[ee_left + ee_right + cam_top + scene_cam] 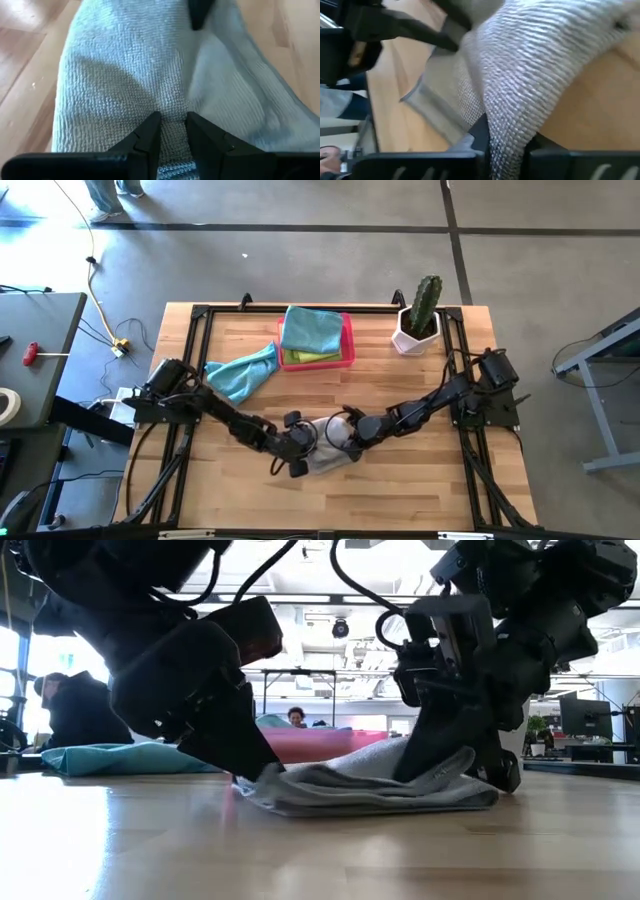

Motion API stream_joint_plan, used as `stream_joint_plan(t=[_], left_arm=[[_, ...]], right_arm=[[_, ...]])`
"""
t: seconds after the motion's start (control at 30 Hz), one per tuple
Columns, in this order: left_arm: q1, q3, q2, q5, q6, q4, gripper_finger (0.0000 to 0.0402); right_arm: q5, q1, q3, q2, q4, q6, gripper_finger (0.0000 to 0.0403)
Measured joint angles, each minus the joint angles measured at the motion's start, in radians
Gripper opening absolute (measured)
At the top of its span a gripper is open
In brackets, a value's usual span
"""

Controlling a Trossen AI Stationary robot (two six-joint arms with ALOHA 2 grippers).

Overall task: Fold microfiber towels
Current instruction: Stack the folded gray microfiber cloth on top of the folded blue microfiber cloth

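Your wooden table (400,490) carries everything here. At its far edge sits the pink tray (347,352) with a teal towel (312,328) and a lime one under it; another teal towel (242,372) lies crumpled just beside it. A potted cactus (420,315) stands in the far right corner. Near the table's middle lies your grey towel (370,785), partly folded. Your left gripper (173,131) is at its edge, fingers partly open at the cloth. Your right gripper (507,145) grips a raised fold, fingers closed on it.
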Motion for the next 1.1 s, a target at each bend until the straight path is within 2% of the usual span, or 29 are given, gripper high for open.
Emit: stream_joint_plan(t=[0.07, 0.33, 0.47, 0.63, 0.77, 0.93, 1.1], left_arm=[[-0.008, 0.000, -0.010, 0.003, 0.000, -0.003, 0.0087], [-0.069, -0.001, -0.106, 0.017, -0.011, -0.019, 0.0087], [-0.110, -0.001, -0.174, 0.020, -0.026, -0.031, 0.0087], [-0.159, 0.000, -0.246, -0.001, -0.027, -0.044, 0.0087], [-0.198, 0.000, -0.292, -0.046, -0.027, -0.065, 0.0087], [-0.245, 0.000, -0.337, -0.113, -0.026, -0.085, 0.0087], [-0.285, 0.001, -0.368, -0.172, -0.026, -0.099, 0.0087]], right_arm=[[0.003, -0.004, -0.002, -0.010, -0.014, -0.024, 0.0007], [-0.001, -0.038, 0.002, -0.016, -0.071, -0.117, 0.0002], [-0.011, -0.063, 0.083, -0.014, -0.194, -0.249, 0.0001], [0.017, -0.094, 0.284, -0.012, -0.555, -0.541, 0.0001], [0.114, -0.114, 0.423, -0.012, -0.769, -0.860, 0.0001], [0.212, -0.168, 0.496, -0.015, -0.807, -1.217, 0.0000], [0.301, -0.260, 0.505, -0.015, -0.786, -1.452, 0.0000]])
